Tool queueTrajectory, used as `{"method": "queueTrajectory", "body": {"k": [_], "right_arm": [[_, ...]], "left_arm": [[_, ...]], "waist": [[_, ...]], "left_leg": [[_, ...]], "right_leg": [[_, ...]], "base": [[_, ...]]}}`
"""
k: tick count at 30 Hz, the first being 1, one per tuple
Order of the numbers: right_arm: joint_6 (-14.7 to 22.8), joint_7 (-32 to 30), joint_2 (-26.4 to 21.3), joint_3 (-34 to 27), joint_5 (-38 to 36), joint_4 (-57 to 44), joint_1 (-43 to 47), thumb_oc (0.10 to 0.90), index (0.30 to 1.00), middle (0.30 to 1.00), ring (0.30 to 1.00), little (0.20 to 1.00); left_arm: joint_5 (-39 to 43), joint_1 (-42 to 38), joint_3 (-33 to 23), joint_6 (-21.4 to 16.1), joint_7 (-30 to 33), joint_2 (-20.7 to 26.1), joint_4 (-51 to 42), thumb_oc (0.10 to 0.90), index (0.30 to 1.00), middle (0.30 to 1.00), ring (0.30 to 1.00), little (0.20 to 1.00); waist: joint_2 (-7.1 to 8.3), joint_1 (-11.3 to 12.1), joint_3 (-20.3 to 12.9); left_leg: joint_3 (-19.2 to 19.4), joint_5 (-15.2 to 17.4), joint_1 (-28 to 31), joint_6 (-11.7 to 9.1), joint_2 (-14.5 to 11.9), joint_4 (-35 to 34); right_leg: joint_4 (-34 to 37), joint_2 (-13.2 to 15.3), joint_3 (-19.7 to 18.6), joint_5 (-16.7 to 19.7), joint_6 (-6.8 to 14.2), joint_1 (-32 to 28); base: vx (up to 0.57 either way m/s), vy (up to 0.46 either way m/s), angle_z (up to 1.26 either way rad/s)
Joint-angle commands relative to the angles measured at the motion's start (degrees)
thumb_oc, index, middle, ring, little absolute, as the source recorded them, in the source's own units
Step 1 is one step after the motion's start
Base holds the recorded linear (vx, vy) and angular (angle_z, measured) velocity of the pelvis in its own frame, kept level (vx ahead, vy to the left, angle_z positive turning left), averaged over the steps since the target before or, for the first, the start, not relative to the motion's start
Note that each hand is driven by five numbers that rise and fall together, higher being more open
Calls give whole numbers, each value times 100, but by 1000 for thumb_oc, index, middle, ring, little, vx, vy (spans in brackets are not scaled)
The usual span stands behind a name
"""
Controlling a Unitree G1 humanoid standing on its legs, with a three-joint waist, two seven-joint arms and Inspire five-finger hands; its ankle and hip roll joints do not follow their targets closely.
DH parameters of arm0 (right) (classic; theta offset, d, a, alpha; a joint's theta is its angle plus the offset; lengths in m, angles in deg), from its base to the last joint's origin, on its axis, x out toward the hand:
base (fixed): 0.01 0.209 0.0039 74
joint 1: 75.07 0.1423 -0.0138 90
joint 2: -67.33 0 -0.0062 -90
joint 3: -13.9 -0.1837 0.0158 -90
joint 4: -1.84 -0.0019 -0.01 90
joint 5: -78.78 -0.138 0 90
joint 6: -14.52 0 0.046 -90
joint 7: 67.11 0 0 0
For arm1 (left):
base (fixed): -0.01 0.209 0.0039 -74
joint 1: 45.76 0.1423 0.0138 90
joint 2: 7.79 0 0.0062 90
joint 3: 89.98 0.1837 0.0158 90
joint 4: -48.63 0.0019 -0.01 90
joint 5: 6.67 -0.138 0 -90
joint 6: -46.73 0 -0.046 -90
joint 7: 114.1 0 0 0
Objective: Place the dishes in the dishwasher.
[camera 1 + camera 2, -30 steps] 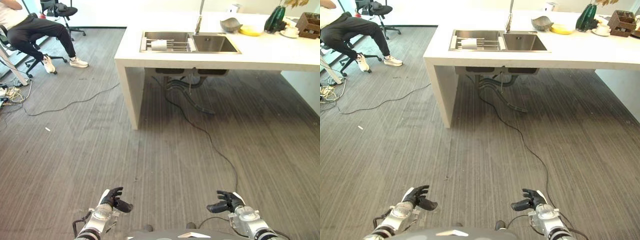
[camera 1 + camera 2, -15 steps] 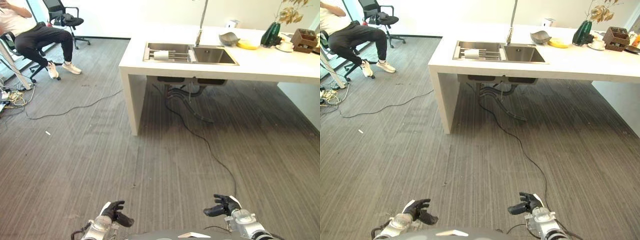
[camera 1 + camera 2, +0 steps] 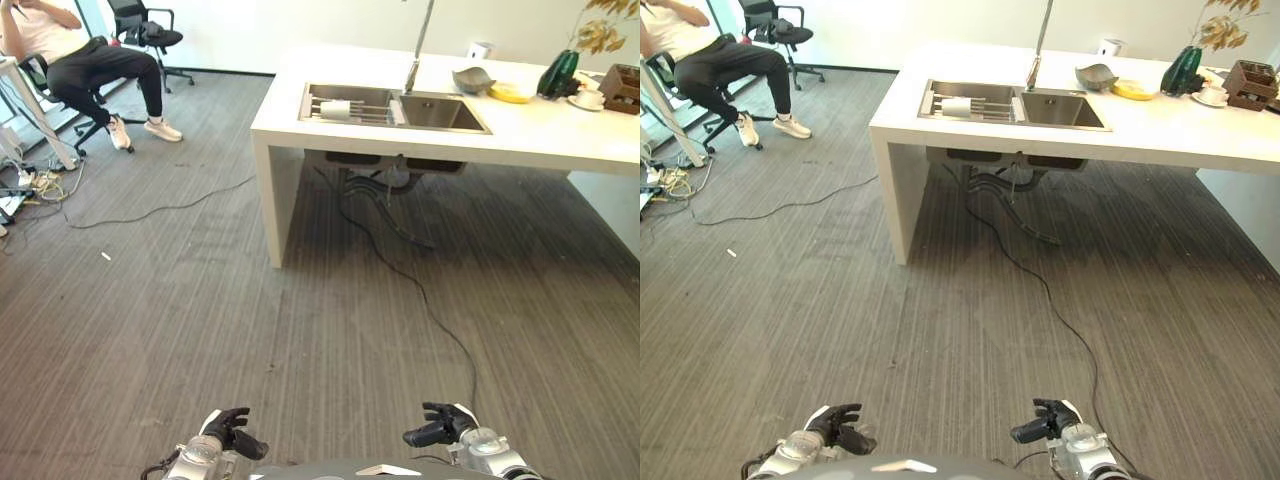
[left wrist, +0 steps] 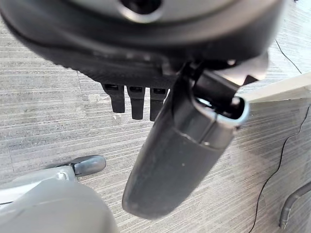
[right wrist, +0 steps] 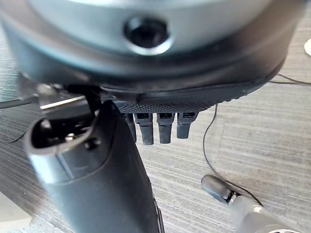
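Counter (image 3: 560, 130) now farther right, hands (image 3: 228, 432) lower.

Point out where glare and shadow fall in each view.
Left eye view: the white counter glares bright, most at its far edge; a shadow darkens the floor under it. Right eye view: the sink is dim inside. Left wrist view: the left hand is dark, with a faint sheen on the thumb. Right wrist view: the right hand likewise.
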State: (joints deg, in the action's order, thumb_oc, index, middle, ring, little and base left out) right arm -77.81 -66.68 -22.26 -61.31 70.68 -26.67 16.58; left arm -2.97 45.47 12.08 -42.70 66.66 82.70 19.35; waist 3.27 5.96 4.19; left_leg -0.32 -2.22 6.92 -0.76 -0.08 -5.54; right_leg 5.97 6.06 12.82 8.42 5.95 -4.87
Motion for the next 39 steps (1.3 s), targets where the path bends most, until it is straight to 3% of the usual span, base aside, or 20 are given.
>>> {"method": "queueTrajectory", "body": {"k": [1,6,10,11,12,16,19,21,23,26,28,29,31,32,33,34,36,37,38,39], "right_arm": [[161,-65,-334,-180,-155,-81,669,800,900,900,900,900],[154,-78,-361,-234,-147,-110,705,800,900,900,900,900],[100,-71,-426,-322,-64,-233,756,800,900,900,900,900],[99,-71,-427,-322,-64,-234,759,800,900,900,900,900],[78,-72,-429,-353,-97,-287,752,800,900,900,900,900],[133,-163,-596,-377,98,-617,569,800,900,900,900,900],[131,-270,-584,-392,80,-644,552,800,900,900,900,900],[115,-271,-529,-373,133,-553,560,800,900,900,900,900],[107,-241,-525,-279,317,-459,592,800,900,900,900,900],[100,-139,-547,-143,545,-460,503,800,900,900,900,900],[85,-96,-523,-115,585,-357,415,800,900,900,900,900],[71,-68,-511,-118,602,-307,363,800,900,900,900,900],[60,-38,-487,-158,584,-212,247,800,900,900,900,900],[55,-16,-505,-161,601,-139,129,800,900,900,900,900],[38,-21,-531,-218,547,-136,77,800,900,900,900,900],[37,-20,-528,-219,547,-137,78,800,900,900,900,900],[33,-94,-597,-312,444,-107,15,800,900,900,900,900],[44,-146,-627,-368,373,-118,-7,800,900,900,900,900],[34,-205,-647,-398,335,-91,-10,800,900,900,900,900],[46,-239,-656,-439,287,-47,-8,800,900,900,900,900]], "left_arm": [[134,-737,82,-162,24,69,-139,800,900,900,900,900],[156,-695,45,-154,54,138,-394,800,900,900,900,900],[158,-712,54,-82,83,208,-963,800,900,900,900,900],[157,-713,53,-79,83,207,-965,800,900,900,900,900],[111,-745,72,-43,120,256,-1050,800,900,900,900,900],[-355,-845,152,-80,367,421,-1435,800,900,900,900,900],[-478,-1117,257,-70,487,455,-1447,800,900,900,900,900],[-516,-1217,285,-67,566,505,-1497,800,900,900,900,900],[-476,-1173,248,-93,590,538,-1577,800,900,900,900,900],[-386,-1010,170,-129,548,529,-1779,800,900,900,900,900],[-218,-814,60,-158,521,489,-1871,800,900,900,900,900],[-139,-705,4,-176,489,459,-1929,800,900,900,900,900],[79,-502,-120,-217,418,424,-2146,800,900,900,900,900],[223,-386,-201,-185,372,454,-2363,800,900,900,900,900],[283,-370,-244,-155,334,527,-2575,800,900,900,900,900],[283,-370,-245,-151,333,532,-2580,800,900,900,900,900],[471,-454,-355,-153,399,598,-2992,800,900,900,900,900],[598,-563,-414,-174,469,621,-3225,800,900,900,900,900],[628,-706,-417,-226,570,647,-3330,800,900,900,900,900],[589,-890,-398,-244,643,676,-3502,800,900,900,900,900]], "waist": [[-240,149,331],[-217,201,350],[-320,171,639],[-313,173,645],[-348,80,759],[-322,-149,733],[-304,-353,874],[-321,-426,894],[-295,-425,857],[-267,-442,679],[-326,-478,515],[-376,-492,455],[-490,-520,326],[-548,-489,283],[-515,-472,318],[-491,-486,301],[-383,-408,472],[-312,-339,631],[-199,-330,702],[-238,-266,757]], "left_leg": [[-126,463,-100,20,126,145],[-102,604,-205,128,204,394],[-195,910,-255,425,335,986],[-191,916,-260,430,346,998],[-308,971,-183,487,370,1097],[-779,979,118,391,357,788],[-1164,1002,363,249,297,539],[-1242,1128,593,156,198,431],[-1210,1261,745,106,149,420],[-1165,1447,907,32,1,423],[-1122,1568,1019,-31,-251,533],[-1112,1537,1025,-53,-355,647],[-1091,1143,916,-152,-541,1173],[-991,595,618,-220,-603,2086],[-934,122,204,-244,-622,2900],[-950,94,170,-243,-597,2896],[-838,-419,-605,-211,-514,4437],[-740,-497,-1066,-194,-432,5140],[-503,-505,-1424,-152,-479,5378],[-385,-238,-1705,-97,-457,5399]], "right_leg": [[-272,83,27,-938,280,-314],[-783,225,-30,-1043,313,-86],[-2731,551,-110,-970,376,671],[-2763,565,-120,-985,382,686],[-3300,553,-331,-751,367,1002],[-2500,259,-957,-759,312,1409],[-1605,387,-1288,-141,510,1785],[-1118,600,-930,161,601,1798],[-1075,720,-540,365,672,1854],[-1242,687,-361,163,609,1752],[-1544,501,-353,-150,490,1810],[-1680,425,-322,-277,433,1824],[-1783,240,-236,-527,290,1703],[-1716,4,-245,-785,98,1351],[-1623,-84,-287,-893,-29,1135],[-1602,-58,-278,-870,-28,1151],[-1472,-124,-358,-1011,-272,812],[-1401,-141,-368,-1040,-350,647],[-1325,-102,-355,-1071,-404,508],[-1291,-164,-377,-1135,-435,385]], "base": [[-9,69,-1],[-11,92,-5],[-44,164,-9],[40,96,8],[85,42,18],[167,-78,41],[174,-169,74],[246,-149,82],[221,-131,32],[325,-208,8],[348,-230,5],[332,-227,3],[394,-298,-11],[410,-386,-18],[294,-301,-10],[158,-247,-23],[173,-323,-39],[197,-384,-29],[216,-287,-2],[274,-156,33]]}}
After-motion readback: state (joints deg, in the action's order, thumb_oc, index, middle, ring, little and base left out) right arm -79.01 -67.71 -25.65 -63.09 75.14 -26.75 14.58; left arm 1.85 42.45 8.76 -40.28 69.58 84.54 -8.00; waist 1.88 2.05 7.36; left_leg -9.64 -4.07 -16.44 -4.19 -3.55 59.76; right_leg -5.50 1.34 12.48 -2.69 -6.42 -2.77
